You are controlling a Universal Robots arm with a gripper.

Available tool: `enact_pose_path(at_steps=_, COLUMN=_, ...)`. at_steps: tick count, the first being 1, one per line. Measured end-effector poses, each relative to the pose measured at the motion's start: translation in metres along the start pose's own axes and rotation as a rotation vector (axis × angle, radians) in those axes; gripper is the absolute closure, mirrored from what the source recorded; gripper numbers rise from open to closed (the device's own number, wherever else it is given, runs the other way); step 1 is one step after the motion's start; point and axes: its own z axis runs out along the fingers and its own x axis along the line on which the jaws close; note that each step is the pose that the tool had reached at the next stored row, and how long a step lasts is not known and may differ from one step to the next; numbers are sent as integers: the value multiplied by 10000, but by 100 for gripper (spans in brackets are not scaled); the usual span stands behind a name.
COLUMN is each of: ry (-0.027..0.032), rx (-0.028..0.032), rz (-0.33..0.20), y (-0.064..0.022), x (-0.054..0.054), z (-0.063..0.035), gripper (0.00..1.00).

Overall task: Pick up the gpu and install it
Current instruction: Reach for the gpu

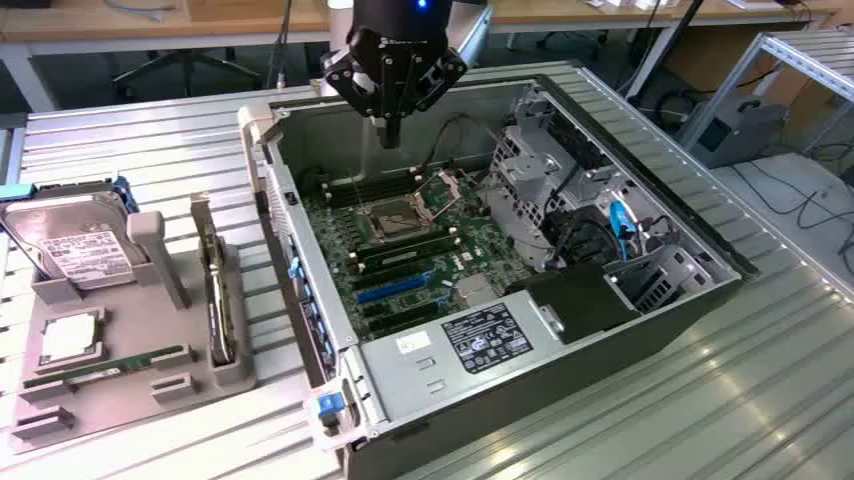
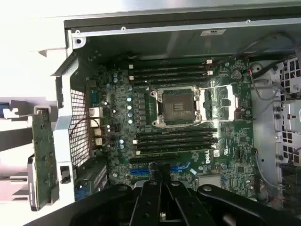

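Arm (image 1: pixel 400 20) above the hand (image 1: pixel 388 135) — cut off by the edge.

Open computer case (image 1: pixel 414 365) lying on slatted metal table (image 1: pixel 747 400), motherboard (image 1: pixel 400 250) exposed. Above its far end, gripper (image 1: pixel 388 135) with fingers pressed together. Near the table's edge at the exterior view's left, grey holder (image 1: pixel 160 250) carrying gpu (image 1: pixel 220 300) upright on edge, hard drive (image 1: pixel 74 245) alongside.

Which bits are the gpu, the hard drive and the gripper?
gpu (image 1: pixel 219 305): exterior view, top edge of the standing card.
hard drive (image 1: pixel 83 255): exterior view, its white label.
gripper (image 1: pixel 388 140): exterior view, between its shut fingertips.
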Motion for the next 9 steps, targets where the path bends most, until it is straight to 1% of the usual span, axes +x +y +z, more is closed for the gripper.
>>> enact_pose_path(at_steps=4, ry=0, rx=1, rz=1, y=0, x=6, z=-1, gripper=89)
enact_pose_path(at_steps=9, ry=0, rx=0, rz=0, y=-3, x=41, z=-1, gripper=89)
